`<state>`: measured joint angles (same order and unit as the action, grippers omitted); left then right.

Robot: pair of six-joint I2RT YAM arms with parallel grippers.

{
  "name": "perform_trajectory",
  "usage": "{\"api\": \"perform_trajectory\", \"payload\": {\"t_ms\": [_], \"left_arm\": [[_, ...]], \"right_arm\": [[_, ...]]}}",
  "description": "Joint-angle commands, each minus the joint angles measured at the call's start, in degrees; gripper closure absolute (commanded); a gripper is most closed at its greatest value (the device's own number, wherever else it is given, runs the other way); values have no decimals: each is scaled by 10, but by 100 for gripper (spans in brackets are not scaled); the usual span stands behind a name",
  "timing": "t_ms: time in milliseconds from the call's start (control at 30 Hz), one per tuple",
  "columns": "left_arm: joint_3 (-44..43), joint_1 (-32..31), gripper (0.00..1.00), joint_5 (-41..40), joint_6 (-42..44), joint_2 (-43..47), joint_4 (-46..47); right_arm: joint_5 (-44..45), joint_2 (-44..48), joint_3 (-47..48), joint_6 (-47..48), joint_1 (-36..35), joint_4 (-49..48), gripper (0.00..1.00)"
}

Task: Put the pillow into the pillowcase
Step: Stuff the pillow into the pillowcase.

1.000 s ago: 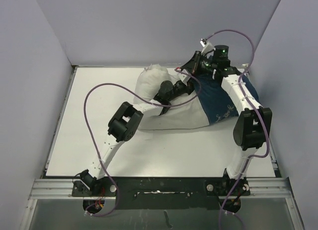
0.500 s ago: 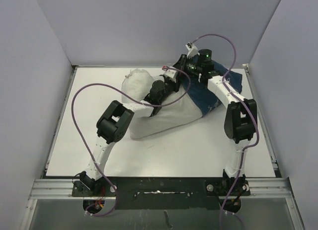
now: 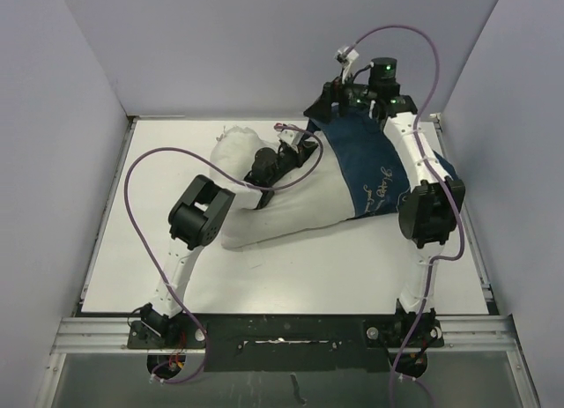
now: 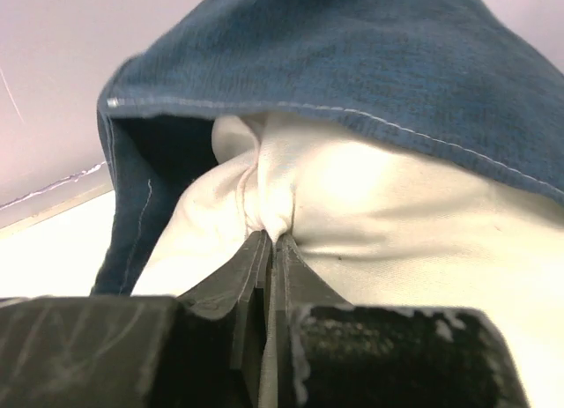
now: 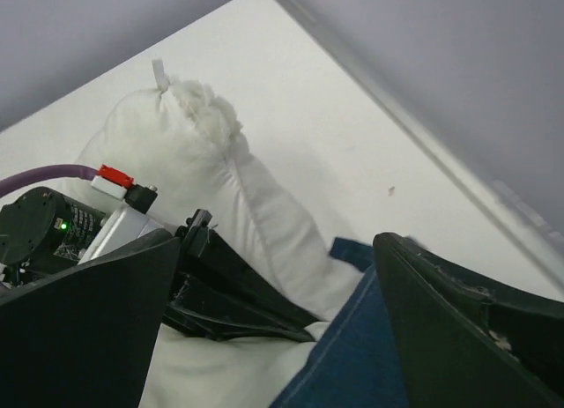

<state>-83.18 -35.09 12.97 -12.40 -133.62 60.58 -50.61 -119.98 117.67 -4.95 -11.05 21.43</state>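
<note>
Pinching a fold of the pillow (image 4: 379,214) just under the pillowcase (image 4: 352,55) hem, the left gripper (image 4: 269,242) is clamping fully closed, likely anchoring the pillow so the pillowcase can slide over it. The right gripper (image 5: 275,263) is hovering above the pillowcase mouth, jaws spread wide, gripping nothing. The pillow is lying on the table (image 3: 150,188), long axis running left to right, right half sleeved, puckered end pointing left

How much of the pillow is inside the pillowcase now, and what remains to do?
Done: the pillowcase already covers the right end of the pillow. In hand: the left jaws are shut on a fold of pillow at the case's mouth; the right jaws stand open, holding nothing. Left: the pillow's left part, with its puckered end, lies bare and must go inside.
</note>
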Motion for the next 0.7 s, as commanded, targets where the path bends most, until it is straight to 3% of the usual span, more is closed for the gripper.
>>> {"api": "perform_trajectory", "payload": {"t_ms": [0, 100, 167, 300, 433, 667], "left_arm": [[23, -2, 100, 49, -4, -5, -45], [23, -3, 100, 50, -14, 0, -53], [22, -4, 100, 52, -19, 6, -59], [21, -6, 100, 53, -38, 16, -59], [20, -8, 100, 57, -52, 20, -54], [45, -16, 100, 51, -57, 38, -42]], "right_arm": [[-11, 71, 92, 209, 14, 102, 2], [72, 120, 57, 274, 9, 154, 2], [131, 159, -31, 286, 5, 166, 2], [304, 213, -169, 264, -32, 133, 2], [361, 214, -207, 248, -51, 108, 0], [487, 172, -197, 291, -67, 90, 25]]}}
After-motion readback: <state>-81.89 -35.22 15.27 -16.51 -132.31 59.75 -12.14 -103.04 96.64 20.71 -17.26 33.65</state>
